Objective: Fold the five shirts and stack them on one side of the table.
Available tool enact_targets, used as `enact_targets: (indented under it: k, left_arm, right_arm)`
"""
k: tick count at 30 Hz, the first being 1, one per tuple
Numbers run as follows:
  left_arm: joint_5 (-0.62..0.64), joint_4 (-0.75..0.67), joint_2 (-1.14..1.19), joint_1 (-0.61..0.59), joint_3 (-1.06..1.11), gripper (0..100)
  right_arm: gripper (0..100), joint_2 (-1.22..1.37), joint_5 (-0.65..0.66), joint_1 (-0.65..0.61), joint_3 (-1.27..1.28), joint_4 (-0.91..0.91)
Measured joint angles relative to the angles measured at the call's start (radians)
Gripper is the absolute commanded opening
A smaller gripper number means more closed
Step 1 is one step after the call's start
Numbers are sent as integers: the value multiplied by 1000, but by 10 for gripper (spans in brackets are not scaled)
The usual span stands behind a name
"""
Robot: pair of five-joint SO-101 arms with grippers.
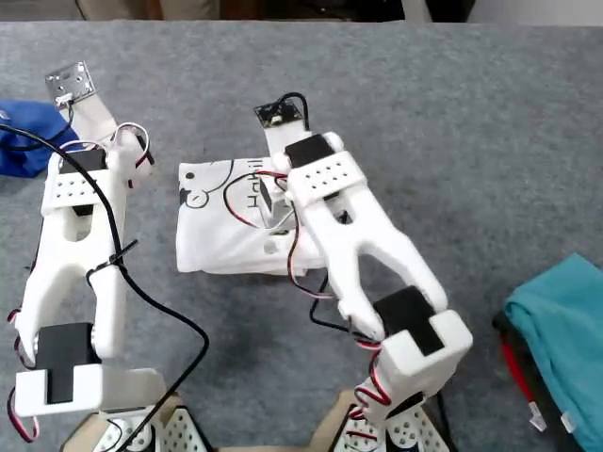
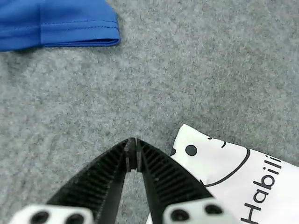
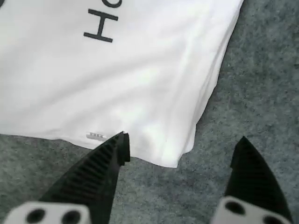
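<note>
A folded white shirt with black print lies in the middle of the grey table. My right gripper hangs open just above a folded corner of the white shirt, one finger over the cloth and the other over the carpet. My left gripper is shut on nothing, low over bare carpet between the white shirt and a blue shirt. The blue shirt lies bunched at the table's left edge. A teal shirt lies at the right edge.
Under the teal shirt a dark and red strip of cloth sticks out. Both white arms stretch from the near edge toward the middle, with loose cables trailing between them. The far edge of the table is bare carpet.
</note>
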Motion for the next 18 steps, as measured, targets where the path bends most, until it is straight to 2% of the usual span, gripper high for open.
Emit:
enact_targets:
  k: [11, 18]
  left_arm:
    - [0, 0, 0, 0, 0, 24]
    - [0, -32, 6, 0, 2, 24]
  right_arm:
    - [350, 2, -29, 5, -29, 110]
    - [350, 2, 130, 29, -35, 222]
